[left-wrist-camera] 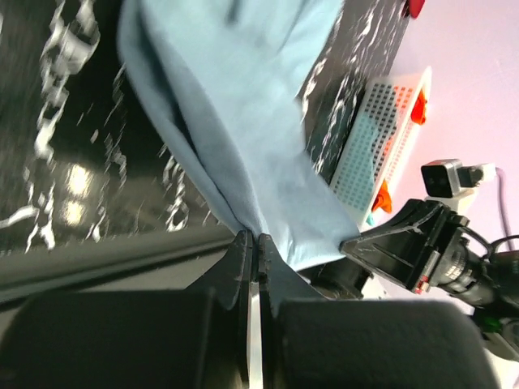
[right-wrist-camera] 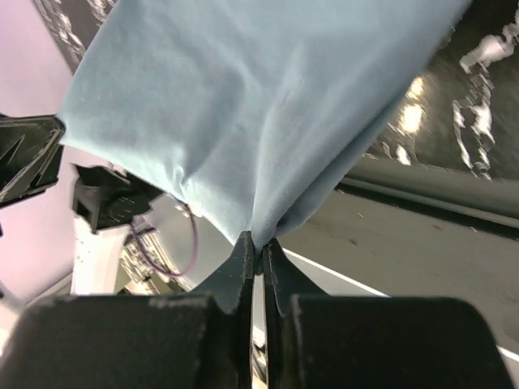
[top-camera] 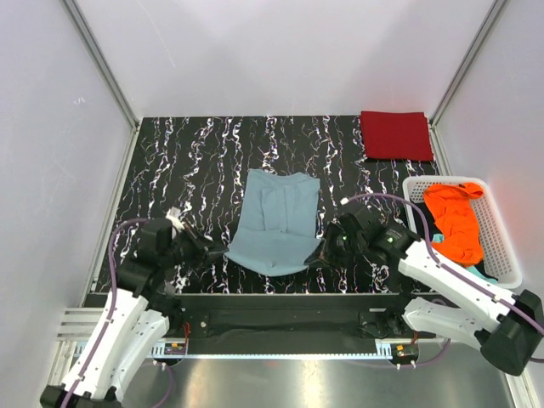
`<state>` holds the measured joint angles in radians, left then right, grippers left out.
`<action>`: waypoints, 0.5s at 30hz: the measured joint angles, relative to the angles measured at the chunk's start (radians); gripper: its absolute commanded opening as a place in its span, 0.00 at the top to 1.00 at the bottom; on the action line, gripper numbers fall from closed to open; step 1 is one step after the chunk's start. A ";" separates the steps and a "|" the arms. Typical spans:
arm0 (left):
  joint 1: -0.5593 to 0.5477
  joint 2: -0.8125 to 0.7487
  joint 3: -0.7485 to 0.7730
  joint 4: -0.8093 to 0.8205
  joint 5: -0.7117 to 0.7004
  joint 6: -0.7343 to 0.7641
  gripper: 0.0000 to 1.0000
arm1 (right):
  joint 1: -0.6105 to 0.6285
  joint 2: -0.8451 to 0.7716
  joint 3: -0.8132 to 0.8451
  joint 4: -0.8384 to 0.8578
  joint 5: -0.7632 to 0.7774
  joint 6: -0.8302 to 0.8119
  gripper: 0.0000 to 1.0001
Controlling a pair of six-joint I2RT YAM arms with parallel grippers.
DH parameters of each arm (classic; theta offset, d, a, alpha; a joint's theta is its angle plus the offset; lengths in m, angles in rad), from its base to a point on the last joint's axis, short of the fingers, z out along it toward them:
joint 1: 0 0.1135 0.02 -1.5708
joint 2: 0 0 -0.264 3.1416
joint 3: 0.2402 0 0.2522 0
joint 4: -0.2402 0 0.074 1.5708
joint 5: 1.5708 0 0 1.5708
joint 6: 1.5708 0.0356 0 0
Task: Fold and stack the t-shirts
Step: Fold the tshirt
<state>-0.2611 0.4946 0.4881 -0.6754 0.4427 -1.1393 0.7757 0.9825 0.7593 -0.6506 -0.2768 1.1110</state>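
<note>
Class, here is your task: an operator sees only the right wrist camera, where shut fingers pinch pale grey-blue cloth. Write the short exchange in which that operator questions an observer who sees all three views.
Operator: Is the other arm holding this cloth too?
Observer: Yes. The left gripper is shut on the near left corner of the dusty grey-blue cloth t-shirt.
Operator: Has any shirt been finished yet?
Observer: A dark red cloth t-shirt lies folded at the far right corner of the black, white-veined table.
</note>
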 measured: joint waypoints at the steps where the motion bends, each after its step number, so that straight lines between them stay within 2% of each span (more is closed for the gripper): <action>1: 0.000 0.042 0.042 0.008 -0.012 0.019 1.00 | -0.012 0.028 0.031 -0.001 -0.007 -0.012 1.00; 7: 0.000 0.287 0.224 0.097 -0.048 0.096 1.00 | -0.162 0.160 0.153 -0.006 -0.093 -0.077 1.00; 15: 0.000 0.586 0.373 0.207 -0.070 0.125 1.00 | -0.348 0.332 0.277 -0.019 -0.255 -0.180 1.00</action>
<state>-0.2607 1.0801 0.8612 -0.4686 0.3725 -1.0142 0.4278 1.3148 1.0363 -0.6701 -0.5320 0.9306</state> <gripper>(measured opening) 0.024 0.058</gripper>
